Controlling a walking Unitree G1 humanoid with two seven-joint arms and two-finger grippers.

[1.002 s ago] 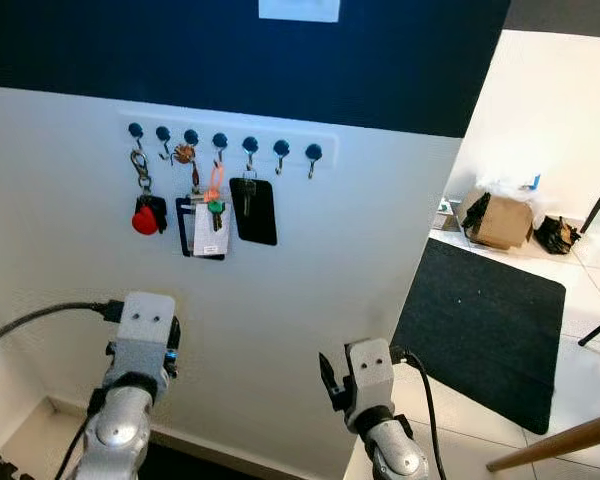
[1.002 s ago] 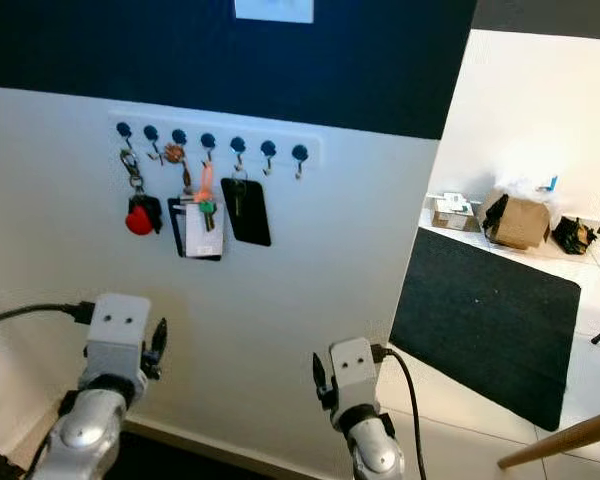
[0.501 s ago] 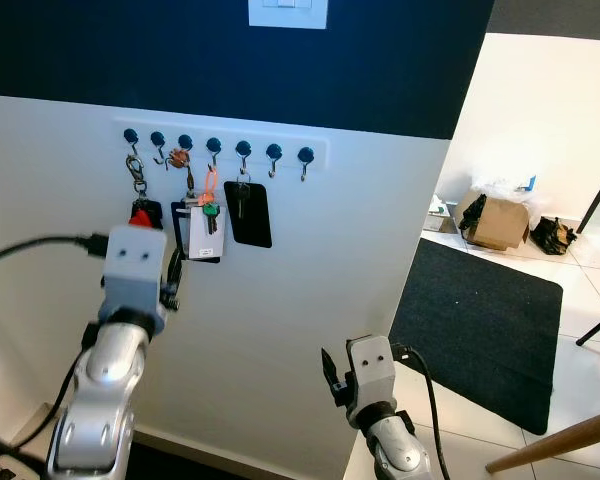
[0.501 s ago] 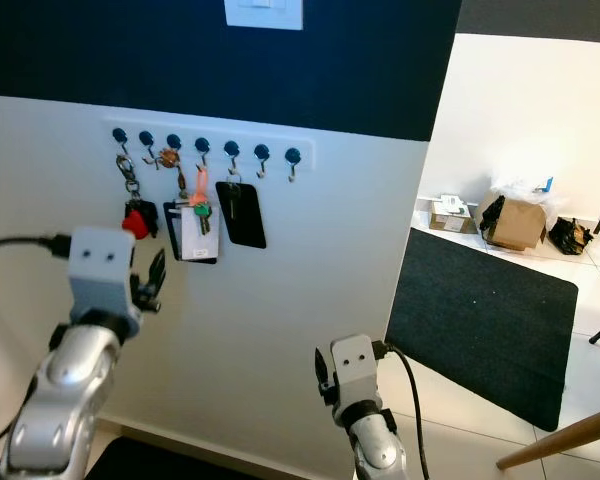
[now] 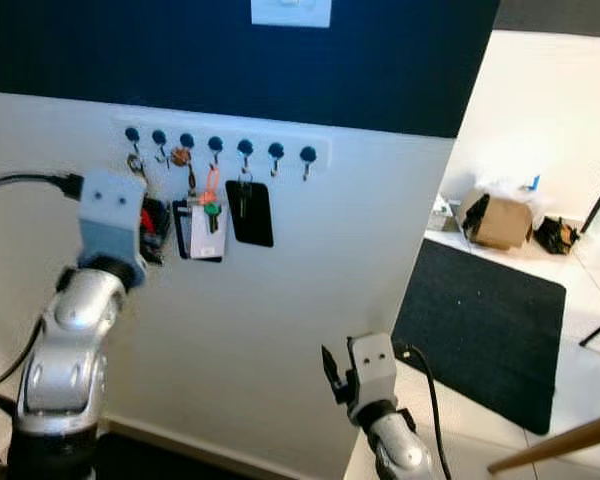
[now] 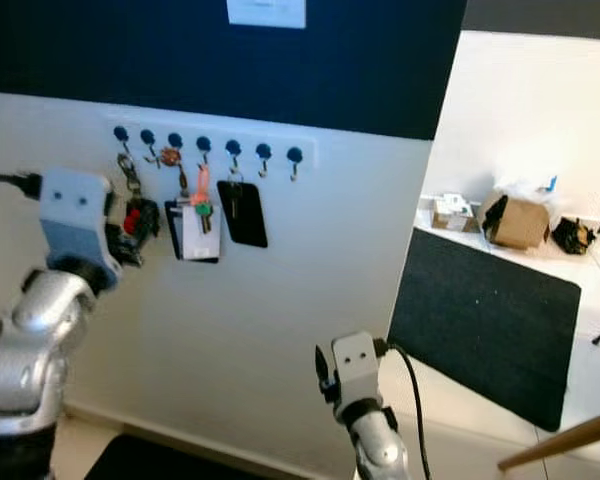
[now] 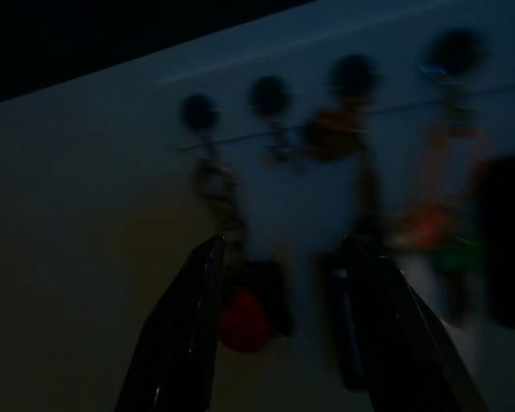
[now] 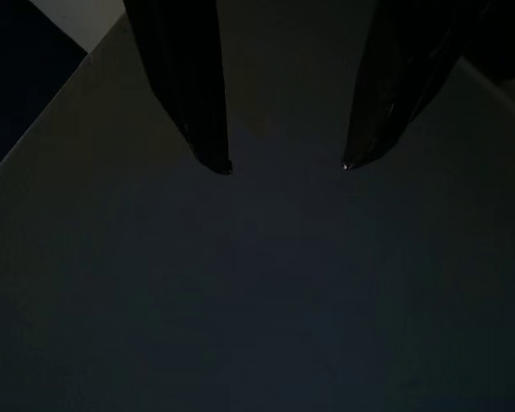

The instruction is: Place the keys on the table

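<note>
A white key rack (image 5: 225, 147) with several dark hooks hangs on the white wall. On its leftmost hook is a key ring with a red fob (image 6: 132, 220), also the red fob (image 7: 243, 319) in the dim, blurred left wrist view. My left gripper (image 7: 281, 245) is raised to it and open, one finger (image 7: 184, 343) on each side of the fob; I cannot tell if they touch it. My right gripper (image 8: 285, 165) is open and held low, facing the bare wall, as the right gripper (image 5: 330, 365).
More items hang on the rack: a green key with a white tag (image 5: 210, 228) and a black fob (image 5: 252, 212). Through the doorway to the right lie a dark mat (image 5: 480, 330), a cardboard box (image 5: 500, 220) and a black bag (image 5: 552, 235). A wooden bar (image 5: 560, 445) crosses the lower right.
My left arm has risen from low in front of the wall up to the rack's left end, with its fingers now around the red fob. The right arm has stayed put.
</note>
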